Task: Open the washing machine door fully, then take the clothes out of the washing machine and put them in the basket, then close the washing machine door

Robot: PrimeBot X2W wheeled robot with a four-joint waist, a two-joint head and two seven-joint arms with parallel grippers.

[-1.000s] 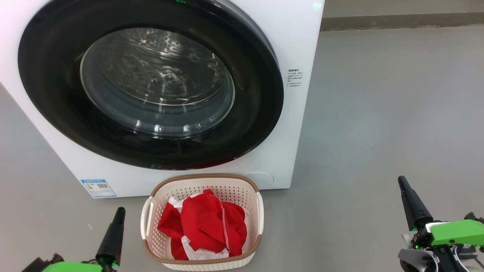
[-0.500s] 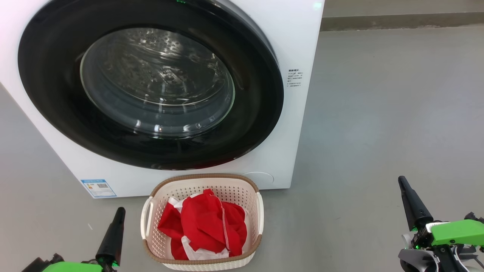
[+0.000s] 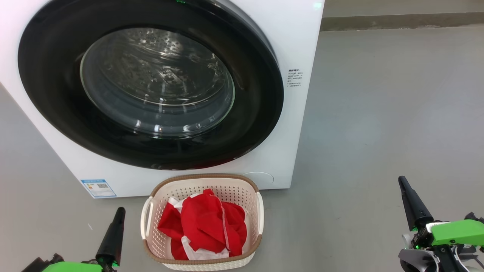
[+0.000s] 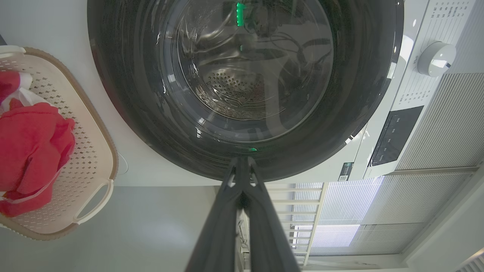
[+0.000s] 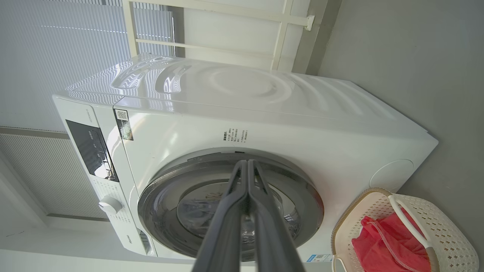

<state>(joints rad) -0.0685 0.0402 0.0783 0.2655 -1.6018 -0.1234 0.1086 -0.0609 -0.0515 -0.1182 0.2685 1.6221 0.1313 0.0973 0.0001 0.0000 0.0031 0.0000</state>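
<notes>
Whereas my head view frames the black-rimmed glass door, left wrist adds a white round dial at two o'clock; both jaws pinched together, empty.

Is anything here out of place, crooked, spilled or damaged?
Nothing stands out. The washing machine door looks closed against the washing machine. The basket stands upright on the floor in front of it, and the clothes lie inside the basket, with nothing spilled.

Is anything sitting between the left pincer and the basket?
Nothing visible does: only grey floor lies between the left pincer and the basket, which holds the clothes.
</notes>
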